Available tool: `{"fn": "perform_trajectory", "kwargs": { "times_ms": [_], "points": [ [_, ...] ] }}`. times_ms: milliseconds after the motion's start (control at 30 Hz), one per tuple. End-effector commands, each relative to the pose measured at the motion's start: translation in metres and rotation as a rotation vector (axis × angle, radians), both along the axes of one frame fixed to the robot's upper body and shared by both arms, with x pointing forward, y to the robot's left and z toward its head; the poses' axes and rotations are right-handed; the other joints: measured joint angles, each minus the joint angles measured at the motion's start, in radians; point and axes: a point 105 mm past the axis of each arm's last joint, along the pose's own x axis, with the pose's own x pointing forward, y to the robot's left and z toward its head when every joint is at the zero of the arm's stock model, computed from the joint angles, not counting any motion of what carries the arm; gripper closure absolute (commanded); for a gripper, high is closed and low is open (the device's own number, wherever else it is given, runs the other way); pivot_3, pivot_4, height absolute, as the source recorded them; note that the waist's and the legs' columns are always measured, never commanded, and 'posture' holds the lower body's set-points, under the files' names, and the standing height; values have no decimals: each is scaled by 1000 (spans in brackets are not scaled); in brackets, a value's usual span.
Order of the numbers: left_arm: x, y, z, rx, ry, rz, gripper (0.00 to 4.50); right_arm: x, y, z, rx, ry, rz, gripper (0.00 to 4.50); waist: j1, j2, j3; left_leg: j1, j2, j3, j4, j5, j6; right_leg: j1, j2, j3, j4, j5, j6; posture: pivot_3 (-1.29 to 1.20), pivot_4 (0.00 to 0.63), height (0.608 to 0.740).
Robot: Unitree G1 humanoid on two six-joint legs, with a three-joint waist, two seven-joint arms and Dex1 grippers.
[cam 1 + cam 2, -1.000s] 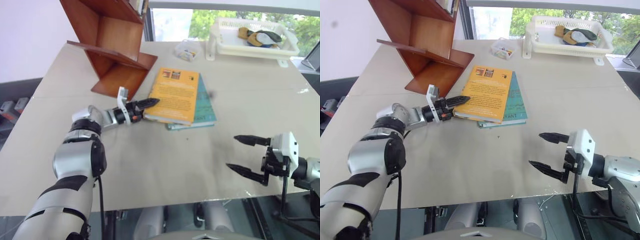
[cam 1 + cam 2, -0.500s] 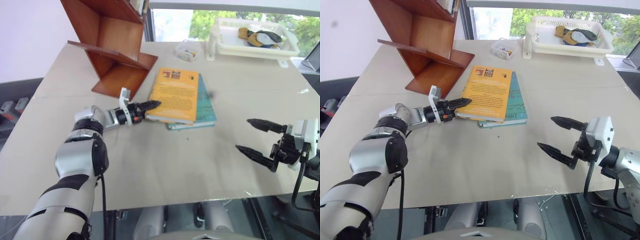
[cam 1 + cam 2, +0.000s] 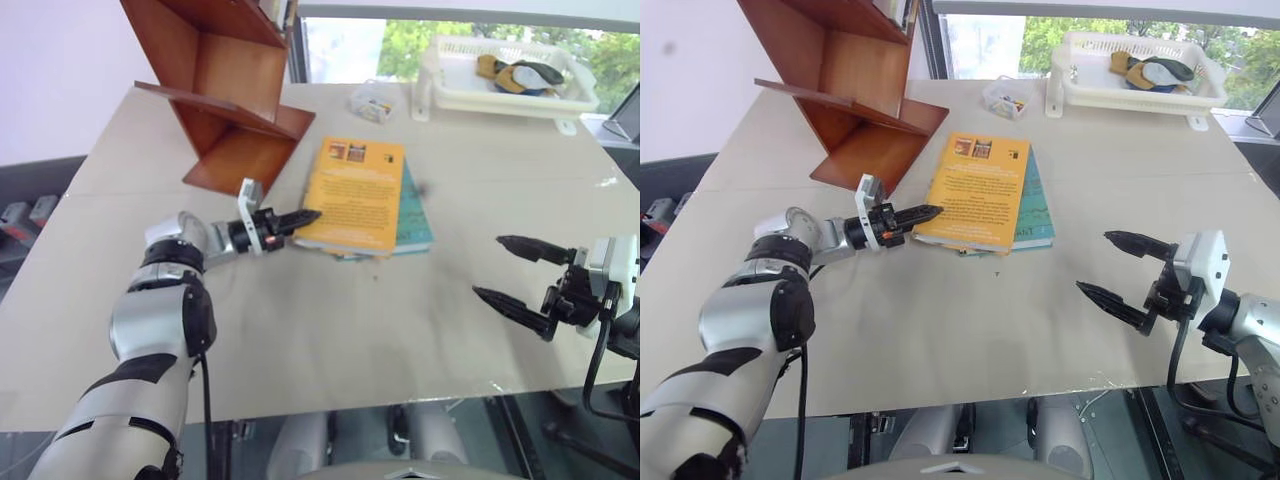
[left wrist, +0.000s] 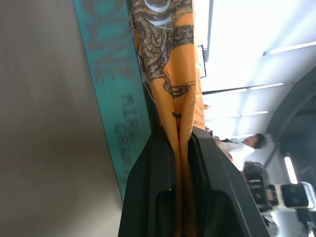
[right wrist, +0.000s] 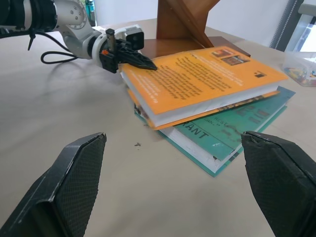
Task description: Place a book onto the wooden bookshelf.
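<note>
The orange-yellow book (image 3: 355, 195) lies skewed on top of a thinner teal book (image 3: 413, 215) in the middle of the table. My left gripper (image 3: 305, 215) reaches in level from the left and is shut on the book's near left corner. In the left wrist view the black fingers (image 4: 148, 187) pinch the orange cover (image 4: 168, 59). The wooden bookshelf (image 3: 235, 90) stands at the back left, just behind that hand. My right gripper (image 3: 489, 267) hovers open over the table's near right, apart from both books.
A white plastic basket (image 3: 440, 60) with several items stands at the back right. A small clear box (image 3: 372, 100) sits between it and the shelf. The table's front edge runs just below my right gripper.
My left gripper has closed on the book's corner, and the book has turned slightly on the teal one. My right gripper moved right and up a second ago, then held still.
</note>
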Motion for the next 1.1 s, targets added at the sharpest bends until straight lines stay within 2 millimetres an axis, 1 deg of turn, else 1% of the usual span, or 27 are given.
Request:
{"fn": "perform_trajectory", "kwargs": {
  "times_ms": [33,133,233,333,367,433,500,567,633,700,733,833,933,1000,1100],
  "points": [
    [-5,0,21,-80,-30,-21,4497,-1,-1,8,-3,-48,-5,0,0,0,0,0,0,0,0,0,-1,0,0,0,0,0,0,0,150,707],
    [-6,0,33,-100,-79,-8,4497,0,-3,8,1,-48,-14,0,1,0,0,0,0,0,0,0,-1,0,0,0,0,0,0,0,150,707],
    [-14,-9,64,-92,-226,-44,4497,2,-7,9,3,-51,-26,0,3,0,0,0,1,0,0,1,-1,0,-1,0,0,0,0,0,150,707],
    [-28,-27,94,26,-513,-90,4497,5,-11,11,0,-60,-39,0,4,0,0,-1,0,-1,1,1,-2,0,-2,0,0,0,0,0,150,707],
    [-33,-32,100,50,-574,-103,4497,5,-12,12,-2,-62,-41,0,4,0,0,-1,0,-1,1,1,-2,0,-2,0,0,0,0,0,150,707],
    [-44,-45,118,147,-801,-124,4497,7,-14,14,-4,-68,-46,0,4,0,0,-1,0,-1,1,1,-2,0,-2,2,-1,0,0,0,150,707],
    [-55,-57,137,256,-1072,-136,4497,9,-17,16,-8,-76,-51,0,4,0,0,-1,0,-1,1,1,-2,0,-2,3,-1,0,-1,0,150,707],
    [-58,-63,152,374,-1317,-119,4497,11,-18,18,-9,-81,-55,0,5,0,0,0,0,0,1,1,-2,0,-2,4,-1,0,-1,0,150,707],
    [-62,-66,162,478,-1552,-119,4497,12,-20,19,-11,-85,-58,0,5,1,0,1,0,1,1,1,-2,0,-2,5,-1,0,-1,0,150,707],
    [-60,-64,166,631,-1788,-118,4497,13,-20,20,-11,-89,-61,0,4,1,0,1,0,3,1,1,-2,0,-1,6,-1,0,-1,0,150,707],
    [-57,-61,172,721,-1912,-94,4497,14,-21,20,-9,-93,-64,0,5,1,0,1,0,3,1,1,-2,0,-1,6,-1,0,-1,0,150,707],
    [-49,-50,185,934,-2171,-60,4497,15,-22,22,-5,-102,-67,0,6,1,0,1,0,3,1,1,-1,0,-1,5,-1,1,-2,0,150,707],
    [-38,-31,199,1124,-2286,-37,4497,17,-24,27,26,-113,-73,0,6,1,0,1,0,3,1,-2,3,0,-1,3,-2,1,-1,0,150,707],
    [-32,-16,201,1261,-2326,-76,4497,17,-27,35,64,-144,-74,0,4,1,0,1,0,3,1,-2,4,0,0,3,-2,1,-1,0,150,707],
    [-25,1,206,1405,-2365,-102,4497,15,-31,50,152,-194,-55,0,4,1,0,0,0,4,1,-3,5,0,-1,2,-2,1,0,0,150,707]
  ]
}}
